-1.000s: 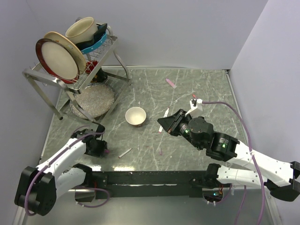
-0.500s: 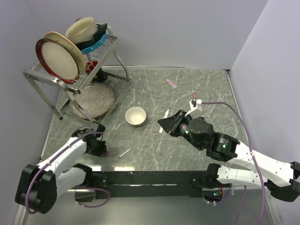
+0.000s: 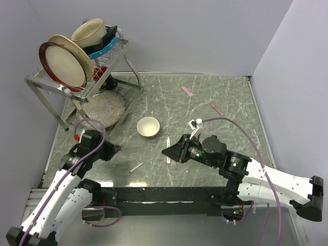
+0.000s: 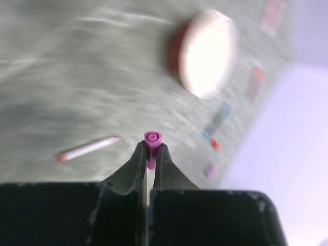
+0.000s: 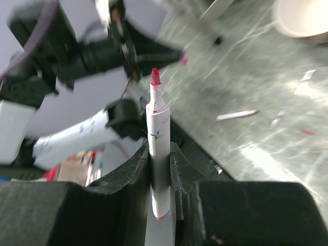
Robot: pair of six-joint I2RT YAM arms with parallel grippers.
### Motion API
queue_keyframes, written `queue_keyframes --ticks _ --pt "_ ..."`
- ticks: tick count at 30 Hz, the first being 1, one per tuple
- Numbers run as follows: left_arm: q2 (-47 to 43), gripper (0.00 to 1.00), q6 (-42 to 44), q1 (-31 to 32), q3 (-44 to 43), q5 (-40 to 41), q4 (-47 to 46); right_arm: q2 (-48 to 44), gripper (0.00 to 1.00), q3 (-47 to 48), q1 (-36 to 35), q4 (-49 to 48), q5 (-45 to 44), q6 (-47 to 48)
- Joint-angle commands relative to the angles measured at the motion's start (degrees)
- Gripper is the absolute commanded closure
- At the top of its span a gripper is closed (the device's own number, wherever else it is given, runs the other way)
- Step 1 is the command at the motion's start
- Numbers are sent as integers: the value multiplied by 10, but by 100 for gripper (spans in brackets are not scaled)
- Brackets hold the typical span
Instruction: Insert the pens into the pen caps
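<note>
Two grips set: my left gripper (image 4: 152,154) clamps a pink cap (image 4: 152,138) near-left of the bowl (image 3: 148,127), my right gripper (image 5: 160,154) pinches a red-tipped pen (image 5: 158,128) near-right of it, so I judge mating is in hand, needing tip aligned with cap mouth.

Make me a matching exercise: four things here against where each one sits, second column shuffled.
1. pink cap
2. white pen
3. bowl
4. plates

A. leaning in the rack
B. clamped in the right jaws
C. standing on the table
D. clamped in the left jaws

Pairs: 1-D, 2-B, 3-C, 4-A
</note>
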State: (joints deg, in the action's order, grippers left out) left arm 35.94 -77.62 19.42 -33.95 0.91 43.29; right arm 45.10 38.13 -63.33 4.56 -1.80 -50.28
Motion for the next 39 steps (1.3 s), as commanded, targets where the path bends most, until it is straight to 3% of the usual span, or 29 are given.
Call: queue_keyframes --ticks 1,7,11,20,39 --pt "-30 99 129 1 -11 -148 -188 35 100 1 -1 -105 116 26" --pt "-35 99 124 1 6 -305 -388 97 100 25 -11 -145 181 42" --pt "-39 99 118 4 -10 -333 -455 130 100 41 -29 -151 179 45" --pt "-54 99 107 25 0 -372 -503 176 100 77 -50 -172 153 37" --pt "-59 99 142 51 -1 -365 -480 186 100 107 -50 -151 127 36"
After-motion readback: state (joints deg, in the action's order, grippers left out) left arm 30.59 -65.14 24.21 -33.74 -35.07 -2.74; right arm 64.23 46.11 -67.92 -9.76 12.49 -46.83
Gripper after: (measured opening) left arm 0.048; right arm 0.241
